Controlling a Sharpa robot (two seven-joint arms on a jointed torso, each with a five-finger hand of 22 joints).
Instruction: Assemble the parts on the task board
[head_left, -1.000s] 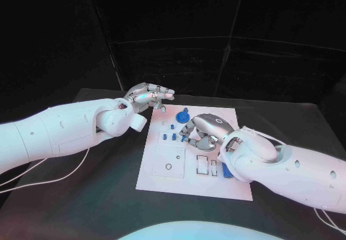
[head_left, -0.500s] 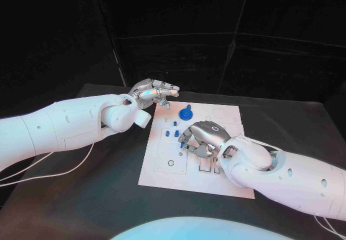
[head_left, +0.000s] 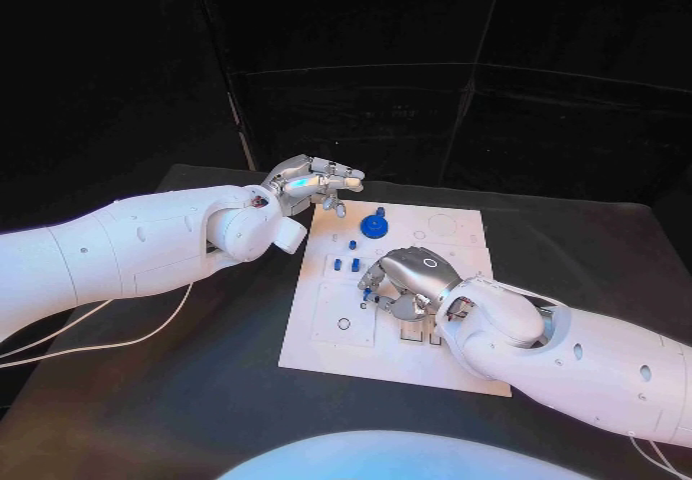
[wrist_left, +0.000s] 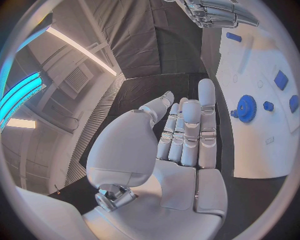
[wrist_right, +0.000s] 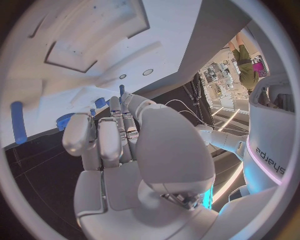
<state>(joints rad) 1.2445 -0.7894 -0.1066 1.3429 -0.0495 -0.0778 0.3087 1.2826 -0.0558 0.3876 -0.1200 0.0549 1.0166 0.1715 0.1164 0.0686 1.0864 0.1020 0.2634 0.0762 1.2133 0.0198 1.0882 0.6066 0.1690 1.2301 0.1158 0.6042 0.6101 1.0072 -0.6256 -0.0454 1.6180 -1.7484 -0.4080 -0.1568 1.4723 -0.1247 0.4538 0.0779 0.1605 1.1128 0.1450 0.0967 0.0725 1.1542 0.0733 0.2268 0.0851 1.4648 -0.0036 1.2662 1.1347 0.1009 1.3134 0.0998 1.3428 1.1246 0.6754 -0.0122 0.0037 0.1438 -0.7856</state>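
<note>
Black counter (head_left: 173, 420) under dark drapes, white task board (head_left: 325, 345) at centre. Right hand (head_left: 407, 283) low over the board's middle, knuckles up, fingers curled downward toward the surface; seen from the right wrist, fingers (wrist_right: 100, 140) bent side by side with a small blue peg between thumb and fingertip, though whether the tips touch the board cannot be told. Just beside those fingertips, small blue parts (head_left: 346, 264) standing in a cluster on the board. Farther toward the far edge, a blue gear (head_left: 375, 227) with a short peg, well clear of the right hand; same gear (wrist_left: 245, 108) visible from the left wrist, with further blue pieces around it. Near the right forearm, rectangular slots (head_left: 415, 333) in the board, partly hidden. On the board's near left portion, a square recess (head_left: 346, 322) with a small ring. Left hand (head_left: 313, 182) raised off the board's far left corner, above the counter, fingers loosely bent and slightly apart, holding nothing; from its own wrist, palm bare and fingers (wrist_left: 187, 130) extended close together. White cables (head_left: 101, 345) trailing across the counter below the left arm.
</note>
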